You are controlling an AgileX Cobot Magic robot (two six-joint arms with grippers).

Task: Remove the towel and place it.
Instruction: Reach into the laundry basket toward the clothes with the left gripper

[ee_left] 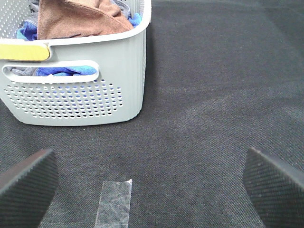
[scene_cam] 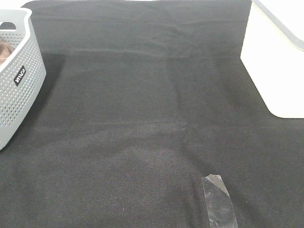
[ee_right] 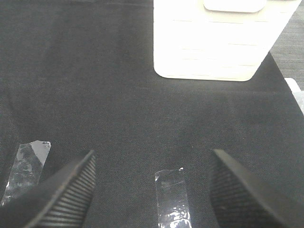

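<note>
The towel [ee_left: 80,19] is a reddish-brown cloth lying on top of blue cloths in a grey perforated basket [ee_left: 76,102]. In the exterior high view only a brown sliver of the towel [scene_cam: 4,51] shows inside the basket [scene_cam: 19,85] at the far left edge. My left gripper [ee_left: 149,161] is open over the black table covering, some way short of the basket's near wall, with nothing between its fingers. My right gripper [ee_right: 153,159] is also open and empty, well above the black covering and facing a white bin [ee_right: 213,52]. Neither gripper shows in the exterior high view.
A white bin [scene_cam: 275,61] stands at the right edge of the table. The black table covering [scene_cam: 142,118] spreads between basket and bin. A strip of clear tape [scene_cam: 218,199] is stuck on it near the front; tape strips [ee_left: 114,202] [ee_right: 171,199] also lie near each gripper.
</note>
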